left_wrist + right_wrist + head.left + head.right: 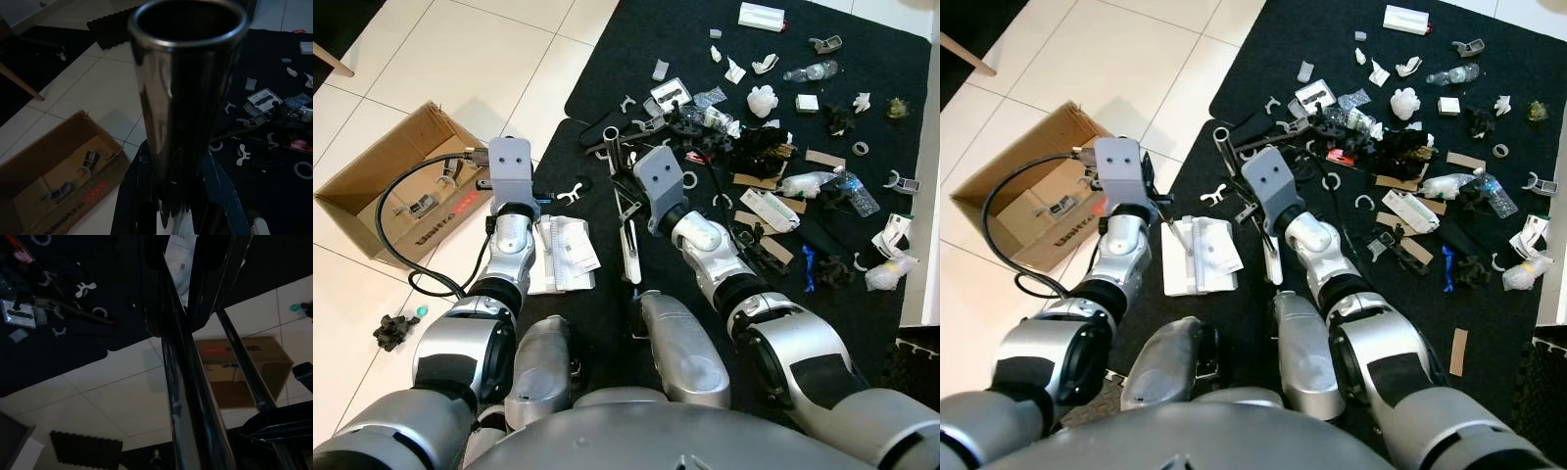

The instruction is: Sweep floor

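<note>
My left gripper (pixel 178 205) is shut on a shiny metal tube (pixel 188 83) that rises between its dark fingers (pixel 139 196). Under that wrist, a thin rod runs down to a white flat pan (pixel 563 255) lying on the edge of the black mat (pixel 607 59). My right gripper (pixel 183 316) is shut on a dark pole (pixel 188 396). In the eye views the open top of a tube (pixel 610 147) stands just left of the right wrist, and a white narrow head (pixel 630 250) lies below it. Litter (pixel 773 147) covers the mat: bottles, plastic clips, cardboard scraps, crumpled paper.
An open cardboard box (pixel 372 196) holding a few bits sits on the white tiles to my left. A black cable (pixel 386 230) loops from the left wrist across the box. A black clump (pixel 394 331) and a small teal bit (pixel 421 311) lie on the tile.
</note>
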Robot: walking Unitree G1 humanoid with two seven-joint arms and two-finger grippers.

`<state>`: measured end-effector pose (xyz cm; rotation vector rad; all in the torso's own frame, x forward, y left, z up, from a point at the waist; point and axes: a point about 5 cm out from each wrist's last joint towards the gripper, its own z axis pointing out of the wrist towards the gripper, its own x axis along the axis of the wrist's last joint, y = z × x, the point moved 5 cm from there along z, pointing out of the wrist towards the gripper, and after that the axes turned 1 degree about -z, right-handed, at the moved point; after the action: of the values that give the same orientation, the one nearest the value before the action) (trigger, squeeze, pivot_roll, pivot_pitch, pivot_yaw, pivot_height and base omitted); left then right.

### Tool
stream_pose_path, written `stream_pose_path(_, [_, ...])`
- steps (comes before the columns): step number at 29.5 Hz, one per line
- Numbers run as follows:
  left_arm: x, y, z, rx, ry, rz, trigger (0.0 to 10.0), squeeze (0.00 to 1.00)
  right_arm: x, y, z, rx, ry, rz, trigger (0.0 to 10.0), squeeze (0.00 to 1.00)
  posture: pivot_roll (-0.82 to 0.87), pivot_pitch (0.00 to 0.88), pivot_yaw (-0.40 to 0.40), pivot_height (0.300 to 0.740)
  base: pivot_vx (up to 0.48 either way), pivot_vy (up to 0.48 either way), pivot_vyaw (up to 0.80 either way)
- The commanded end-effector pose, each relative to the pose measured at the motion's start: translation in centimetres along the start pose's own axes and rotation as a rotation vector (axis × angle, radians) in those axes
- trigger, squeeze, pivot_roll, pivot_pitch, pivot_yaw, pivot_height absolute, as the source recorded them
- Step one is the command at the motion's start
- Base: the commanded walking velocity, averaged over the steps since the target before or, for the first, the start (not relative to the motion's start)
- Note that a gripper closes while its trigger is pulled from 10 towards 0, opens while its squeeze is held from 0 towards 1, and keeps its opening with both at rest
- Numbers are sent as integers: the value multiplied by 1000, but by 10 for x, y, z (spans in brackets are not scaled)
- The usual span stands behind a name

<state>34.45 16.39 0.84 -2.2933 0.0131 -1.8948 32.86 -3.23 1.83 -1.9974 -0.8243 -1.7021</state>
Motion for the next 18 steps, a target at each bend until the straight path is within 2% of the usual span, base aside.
stream_pose_path(1, [-25, -15, -9, 33, -92, 64, 10000, 0, -5, -8, 1, 24, -21, 47, 10000, 0, -9, 80, 9, 740, 0, 0, 0])
stream_pose_path(2, [-25, -14, -9, 32, -91, 63, 10000, 0, -2, -18, 6, 46, -6, 94, 10000, 0, -9, 80, 9, 740, 0, 0, 0])
stream_pose_path(4, [-25, -14, -9, 32, -91, 63, 10000, 0, -1, -20, 7, 53, -1, 107, 10000, 0, -9, 80, 9, 740, 0, 0, 0])
stream_pose_path(7, [-24, -13, -8, 32, -91, 61, 10000, 0, 21, -47, 23, 120, 67, 200, 10000, 0, -12, 81, 3, 740, 0, 0, 0])
stream_pose_path(8, [-24, -13, -8, 32, -91, 61, 10000, 0, 24, -50, 26, 124, 75, 222, 10000, 0, -11, 81, 2, 740, 0, 0, 0])
stream_pose_path(9, [-24, -13, -8, 32, -91, 61, 10000, 0, 24, -50, 26, 124, 75, 222, 10000, 0, -11, 81, 2, 740, 0, 0, 0])
stream_pose_path(10, [-24, -12, -8, 32, -90, 59, 10000, 0, 30, -54, 31, 118, 81, 281, 10000, 0, -9, 79, -1, 740, 0, 0, 0])
stream_pose_path(11, [-23, -12, -8, 32, -90, 59, 10000, 0, 31, -55, 33, 114, 81, 303, 10000, 0, -9, 79, -1, 740, 0, 0, 0])
stream_pose_path(13, [-23, -12, -8, 32, -89, 58, 10000, 0, 32, -56, 35, 111, 80, 318, 10000, 0, -9, 79, -1, 740, 0, 0, 0])
stream_pose_path(17, [-24, -11, -8, 33, -91, 59, 10000, 0, 33, -45, 43, 45, 45, 554, 10000, 0, -7, 77, -8, 740, 0, 0, 0])
stream_pose_path(18, [-24, -11, -8, 33, -91, 59, 10000, 0, 33, -45, 43, 45, 45, 554, 10000, 0, -7, 77, -8, 740, 0, 0, 0])
